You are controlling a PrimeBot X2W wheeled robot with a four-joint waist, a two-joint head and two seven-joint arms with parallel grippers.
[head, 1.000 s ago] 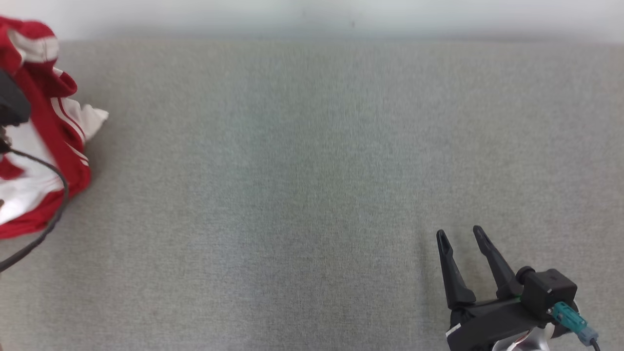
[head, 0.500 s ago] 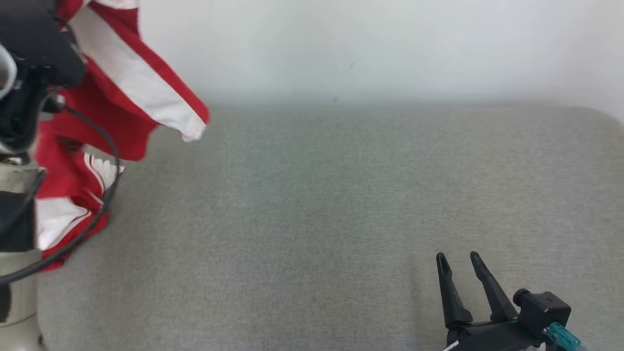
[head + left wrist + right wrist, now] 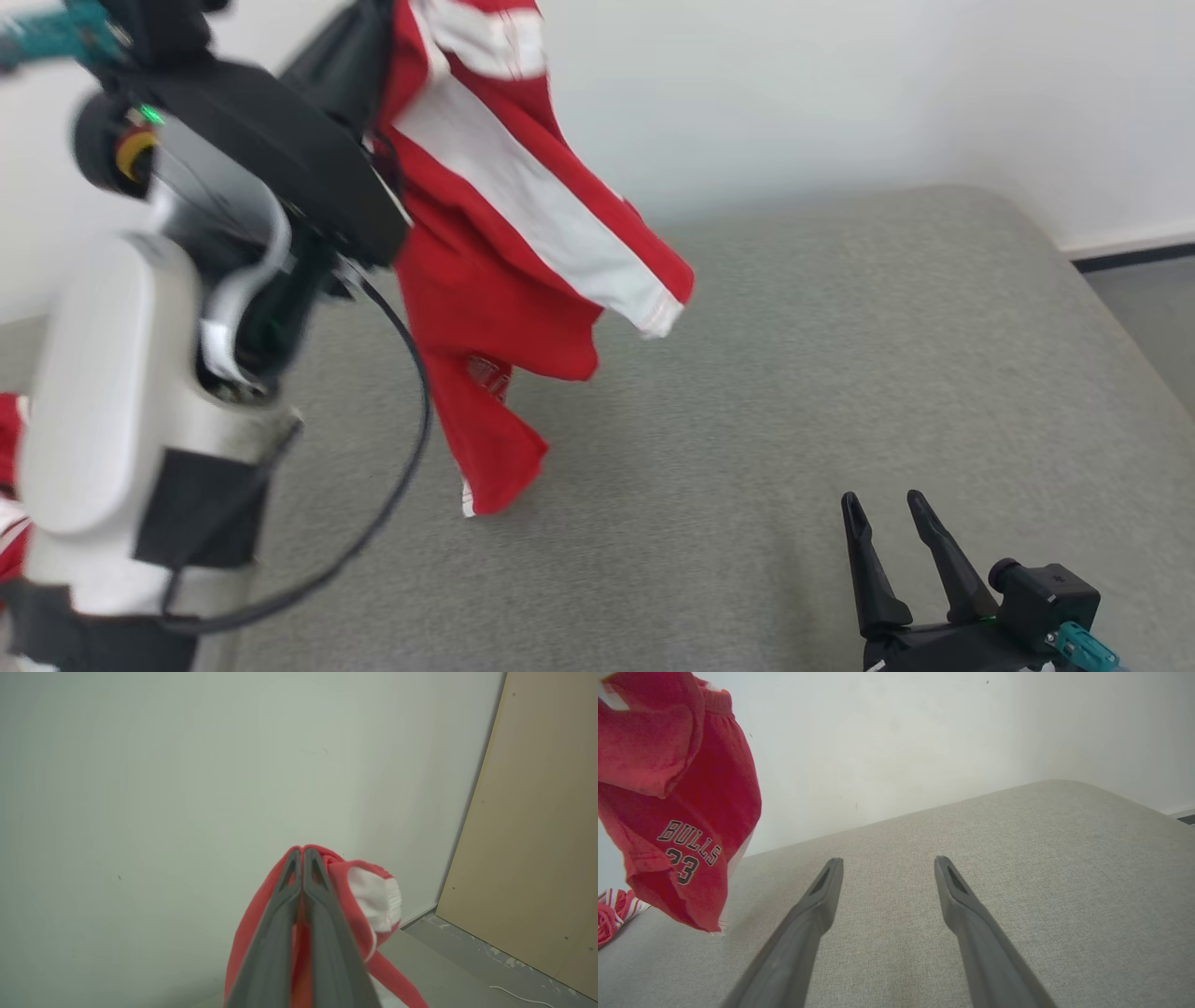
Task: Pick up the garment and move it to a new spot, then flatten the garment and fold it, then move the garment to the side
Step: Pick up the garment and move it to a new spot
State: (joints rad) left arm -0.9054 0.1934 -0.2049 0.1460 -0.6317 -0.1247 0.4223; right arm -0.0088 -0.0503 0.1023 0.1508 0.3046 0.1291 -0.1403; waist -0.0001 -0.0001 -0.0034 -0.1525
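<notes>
Hanging off the left end effector (image 3: 302, 851), the red and white garment (image 3: 495, 308) was up in the air over the left part of the grey cushioned surface (image 3: 840, 373). Its white-banded flap swung out toward the middle. From the right wrist view you could read "BULLS 23" on the garment (image 3: 691, 826). I honestly couldn't tell if its lowest tip brushed the cushion or hung just above it.

Room-wise, the whole middle and right of the surface was bare. The white wall (image 3: 840, 93) ran right along the far edge, and the far right corner was rounded, with floor (image 3: 1148, 308) past it.

The left end effector's two fingers were pressed together with red fabric pinched between them. The right end effector (image 3: 882, 504) sat low at the near right, well apart from the garment, with its fingers spread and nothing between them.

The left arm (image 3: 121, 401) was big and blurry up front with its cable (image 3: 392, 504) looping down, hiding the left side of the surface. The garment's top was cut off at the frame edge. A bit of striped cloth (image 3: 616, 905) lay at the far left end, mostly cut off too.
</notes>
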